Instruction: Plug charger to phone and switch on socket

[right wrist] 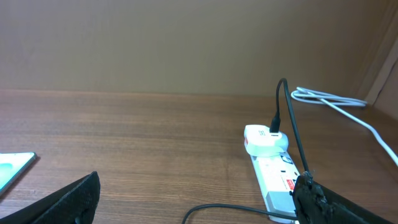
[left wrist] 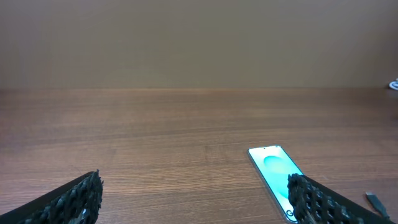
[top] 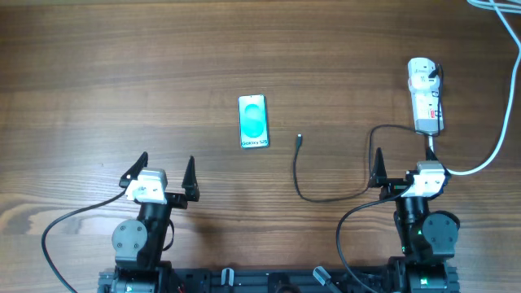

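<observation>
Just apart: charger (top: 299,141) and phone (top: 253,122)

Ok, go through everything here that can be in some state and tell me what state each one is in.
phone: lying flat, screen lit, nothing plugged in.
charger: connector end lying free beside the phone, other end in the adapter.
socket: adapter plugged in; switch position cannot be told.
left hand: open, empty.
right hand: open, empty.

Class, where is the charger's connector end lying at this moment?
In the overhead view, the charger's connector lies unplugged just right of the phone, well left of the socket.
</observation>
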